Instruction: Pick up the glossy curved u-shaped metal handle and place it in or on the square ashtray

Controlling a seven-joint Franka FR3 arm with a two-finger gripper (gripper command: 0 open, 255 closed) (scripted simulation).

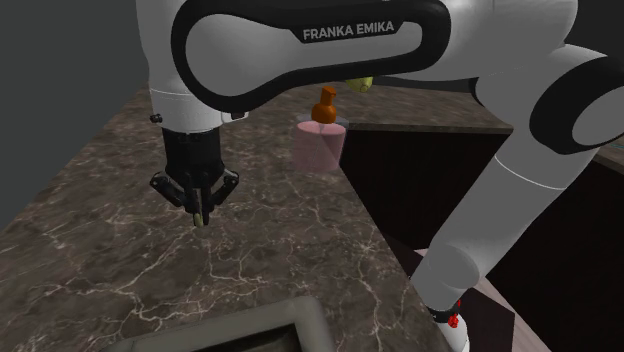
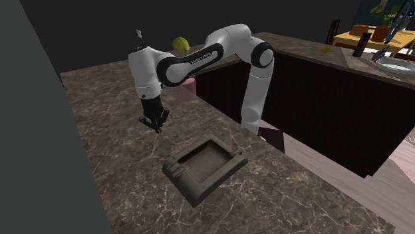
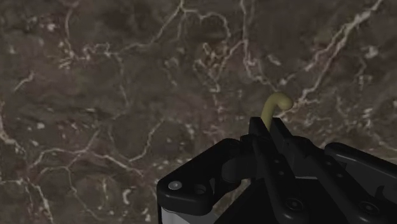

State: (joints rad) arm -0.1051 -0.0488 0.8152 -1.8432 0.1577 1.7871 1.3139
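My black gripper (image 1: pixel 202 213) hangs above the dark marble counter, shut on a small curved yellowish metal handle (image 3: pixel 275 105). In the wrist view the handle's bent end sticks out beyond the fingertips (image 3: pixel 262 130), with a second bit of it beside the fingers. In the shoulder view a sliver of the handle (image 1: pixel 201 214) shows between the tips. The square dark grey ashtray (image 2: pixel 205 165) sits on the counter, nearer the front edge than the gripper (image 2: pixel 157 123); its corner (image 1: pixel 270 325) shows at the shoulder view's bottom edge.
A pink container with an orange top (image 1: pixel 320 140) stands at the counter's far edge, with a yellow-green round object (image 2: pixel 179 44) behind the arm. The counter drops off to a dark recess at the shoulder view's right. A table with items (image 2: pixel 379 46) stands far off.
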